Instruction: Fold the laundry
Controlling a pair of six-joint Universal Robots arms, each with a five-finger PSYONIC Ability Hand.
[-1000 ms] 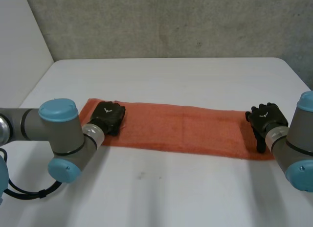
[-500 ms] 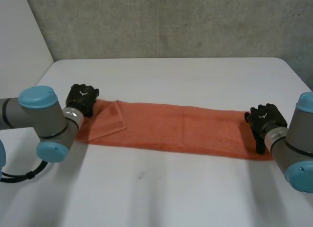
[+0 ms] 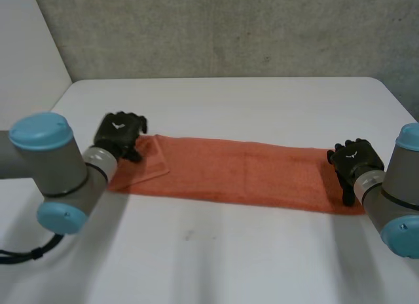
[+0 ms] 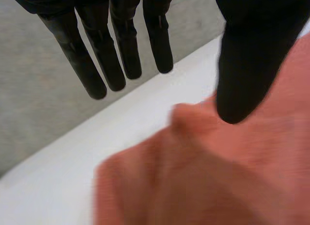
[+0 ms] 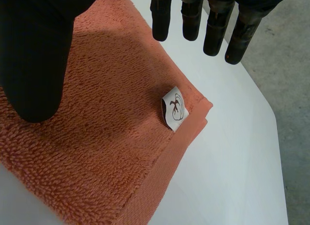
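Note:
A long orange towel [image 3: 249, 176] lies flat across the table [image 3: 222, 258], its left end doubled over in a small flap [image 3: 145, 161]. My left hand [image 3: 120, 132] hovers at the towel's far left corner. In the left wrist view its fingers [image 4: 121, 45] are straight and apart from the thumb, with nothing between them and the towel [image 4: 218, 176] below. My right hand [image 3: 355, 160] rests over the towel's right end. It is open, its thumb [image 5: 34, 55] above the cloth [image 5: 97, 137], and a white label [image 5: 174, 111] sits near the corner.
A grey wall [image 3: 229, 29] rises behind the table's far edge. Bare white tabletop lies in front of the towel and behind it. The table's right edge runs close to my right arm [image 3: 399, 206].
My left hand has left the top of the towel's left end, moved out to its far left corner and opened. A folded flap now shows there. The right hand has stayed put.

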